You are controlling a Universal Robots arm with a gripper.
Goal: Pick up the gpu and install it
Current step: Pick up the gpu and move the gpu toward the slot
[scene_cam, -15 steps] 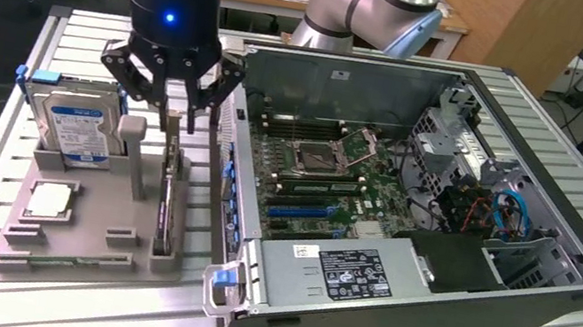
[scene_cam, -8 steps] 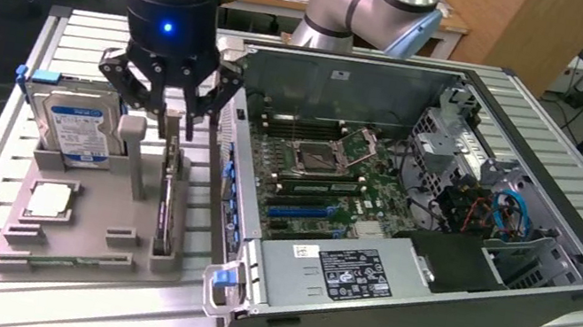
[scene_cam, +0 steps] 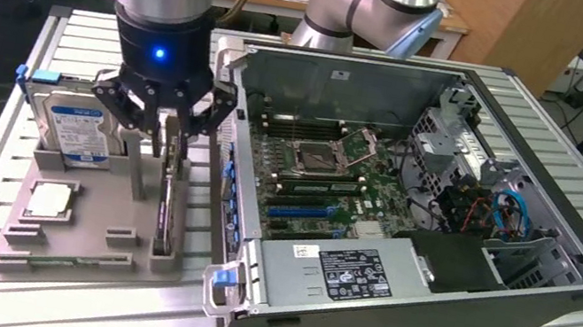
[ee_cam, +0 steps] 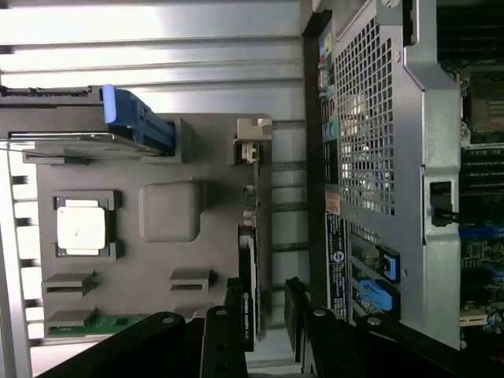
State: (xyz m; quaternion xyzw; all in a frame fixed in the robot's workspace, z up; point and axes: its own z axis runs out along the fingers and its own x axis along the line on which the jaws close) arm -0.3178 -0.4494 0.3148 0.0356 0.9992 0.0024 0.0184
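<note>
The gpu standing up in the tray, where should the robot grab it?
By its top edge, from straight above. The gpu stands on edge in the grey tray, thin like a blade, so the open gripper can pinch its flat sides.

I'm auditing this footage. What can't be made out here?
Exterior view: the far end of the gpu is hidden behind the fingers; print on the power-supply label is too small.
Both views: the gpu stands edge-on, faces unseen.
Wrist view: the hard drive is cut off by the frame edge.
</note>
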